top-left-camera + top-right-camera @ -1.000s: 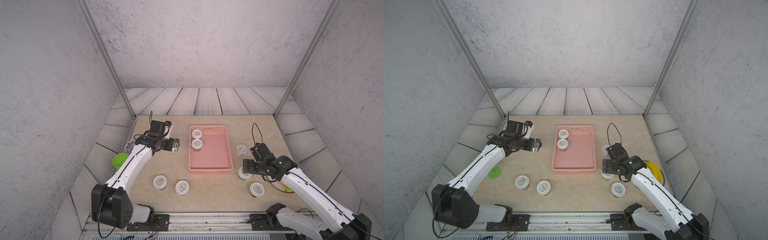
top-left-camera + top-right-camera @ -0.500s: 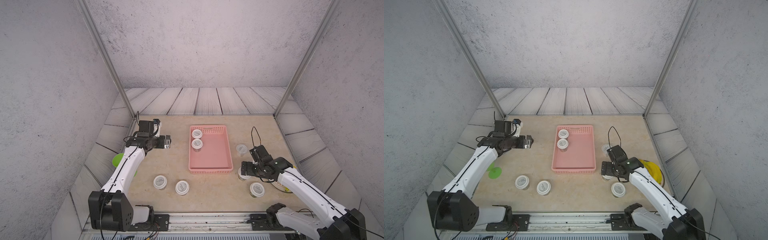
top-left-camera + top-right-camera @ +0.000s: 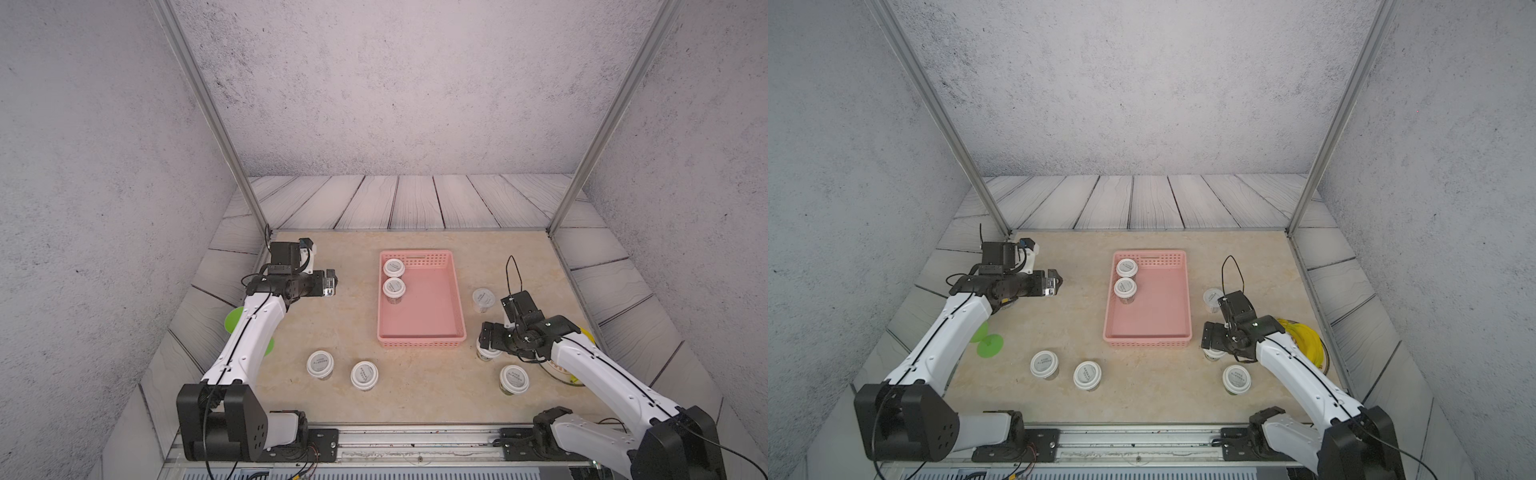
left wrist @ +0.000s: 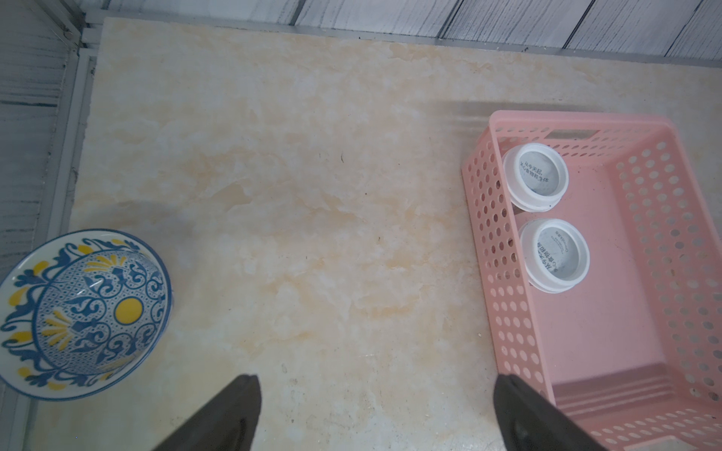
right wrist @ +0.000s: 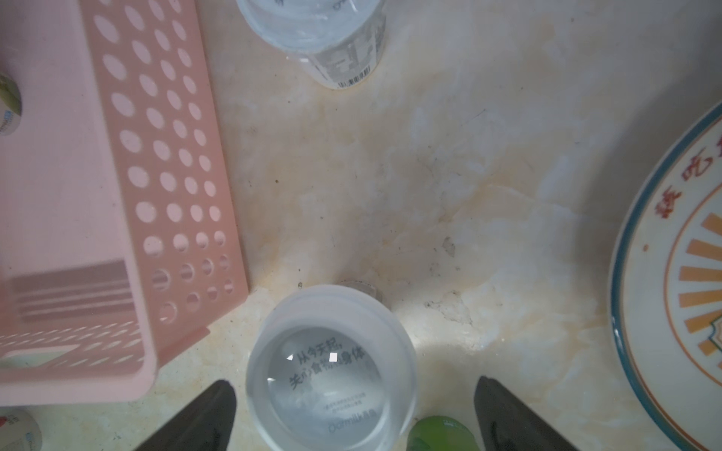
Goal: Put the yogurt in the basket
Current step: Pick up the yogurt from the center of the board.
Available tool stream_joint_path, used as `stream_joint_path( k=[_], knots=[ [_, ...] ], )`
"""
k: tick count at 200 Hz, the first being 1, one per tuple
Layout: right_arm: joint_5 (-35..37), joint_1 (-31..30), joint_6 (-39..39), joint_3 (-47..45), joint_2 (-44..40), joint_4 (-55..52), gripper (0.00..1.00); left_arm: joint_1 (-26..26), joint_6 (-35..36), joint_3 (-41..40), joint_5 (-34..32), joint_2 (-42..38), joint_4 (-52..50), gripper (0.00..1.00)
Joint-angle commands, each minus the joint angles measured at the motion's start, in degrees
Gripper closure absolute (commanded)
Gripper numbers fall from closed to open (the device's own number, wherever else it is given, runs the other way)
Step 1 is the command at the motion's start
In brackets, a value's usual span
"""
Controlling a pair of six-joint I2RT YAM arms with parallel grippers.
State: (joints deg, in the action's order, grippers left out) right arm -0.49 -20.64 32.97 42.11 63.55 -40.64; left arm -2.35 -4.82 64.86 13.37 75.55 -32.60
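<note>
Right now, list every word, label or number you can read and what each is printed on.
"从今天起, 关心食物和身体": nearest yogurt lid, right wrist view.
"Oatmilk", faint: same lid; the fine print above it is too small to read.
"从今天起, 关心食物和身体": two yogurt lids in the basket, left wrist view.
Red characters on the plate: cut off, unreadable.
Barcode label on the farther yogurt cup: too small.
Other yogurt lids in both top views: too small.

Lighting both top views brightly and evenly, probably from overhead. Casting only soft, short shadows just beside the basket [image 3: 420, 344]. Smearing a little along the basket's far rim in the left wrist view. Softening the yogurt lid [image 5: 330, 375] beside the basket's corner in the right wrist view, glinting twice on it.
</note>
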Motion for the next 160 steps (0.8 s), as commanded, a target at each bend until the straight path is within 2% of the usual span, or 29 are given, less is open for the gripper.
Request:
stream_joint_path(
  k=[1,88,160],
  knots=[
    [-1.45,0.38,-0.88,-0.23,1.17,1.67,0.01,0.83,-0.45,-1.00,1.05,-1.56,0.83,0.02],
    [-5.54,1.41,-1.25,0.11,3.59,1.67,0.12,1.45,-1.00,-0.99,2.06,-1.11,1.08,0.01],
    [-5.12,1.57,-1.04,0.26,3.24,0.00,0.17,1.59,-1.15,-0.87,1.75,-1.06,0.88,0.01]
  ],
)
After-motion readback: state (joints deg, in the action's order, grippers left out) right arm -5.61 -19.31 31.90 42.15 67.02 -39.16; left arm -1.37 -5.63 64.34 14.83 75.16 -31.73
